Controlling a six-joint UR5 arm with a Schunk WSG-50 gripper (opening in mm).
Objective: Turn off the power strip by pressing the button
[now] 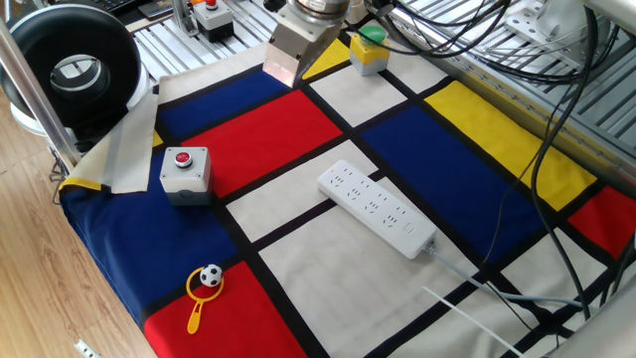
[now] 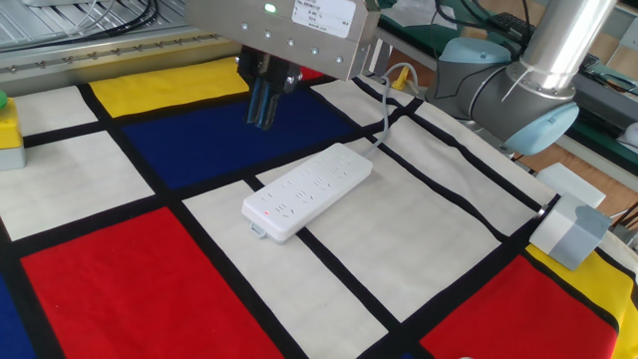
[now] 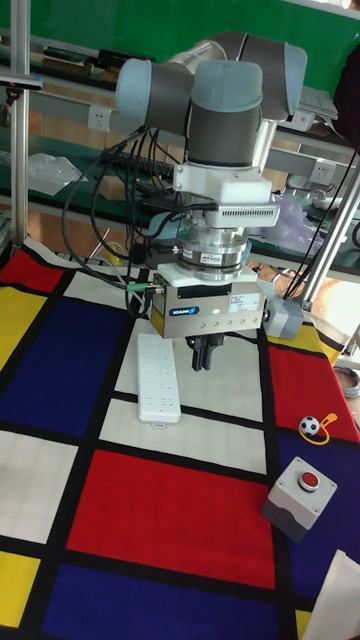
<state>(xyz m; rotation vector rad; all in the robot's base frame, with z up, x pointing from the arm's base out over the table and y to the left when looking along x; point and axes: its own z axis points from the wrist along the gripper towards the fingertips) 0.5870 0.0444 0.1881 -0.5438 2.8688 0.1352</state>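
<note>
Reading one fixed view from the left: a red button on a grey box (image 1: pixel 185 168) sits at 9 o'clock from the power strip (image 1: pixel 378 208), with a small ball toy (image 1: pixel 207 279) at 8 o'clock. The strip lies flat and diagonal on a white panel of the checked cloth (image 1: pixel 248 129), and its cable (image 1: pixel 477 283) leaves the end pointing to 4 o'clock. A green button on a yellow box (image 1: pixel 369 47) stands far off at 12 o'clock.

The gripper (image 2: pixel 262 108) hangs above the blue panel, at 11 o'clock from the strip in the other fixed view, well apart from it and touching nothing. Its fingers point down with a slight tilt. The tips are close together, so the gripper is nearly shut.

The strip looks like light, stiff, smooth plastic, so it would probably skate on the cloth under a sideways shove. It needs no grasp, only a straight downward press. The button (image 1: pixel 408 230) seems to be the faint flush patch past the sockets, near the cable end, and it is too faint to be certain
</note>
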